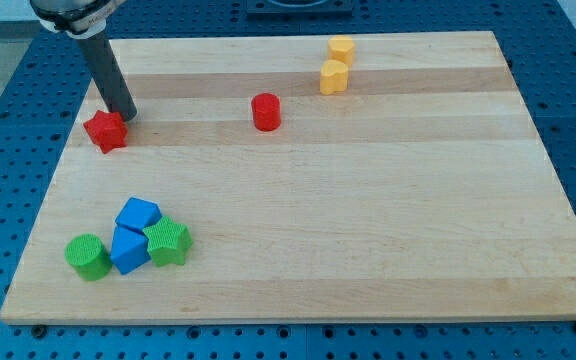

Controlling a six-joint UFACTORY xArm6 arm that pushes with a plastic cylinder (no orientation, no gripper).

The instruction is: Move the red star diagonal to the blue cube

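The red star (106,130) lies near the board's left edge, in the upper left of the view. My tip (124,115) stands just above and to the right of the star, touching or almost touching its upper right point. The blue cube (137,214) sits at the lower left in a tight cluster, well below the star. A second blue block (127,249) lies right under the cube.
A green cylinder (88,257) and a green star-like block (168,242) flank the blue blocks. A red cylinder (265,111) stands at the upper middle. Two yellow blocks (334,76) (341,48) sit near the top edge of the wooden board (368,220).
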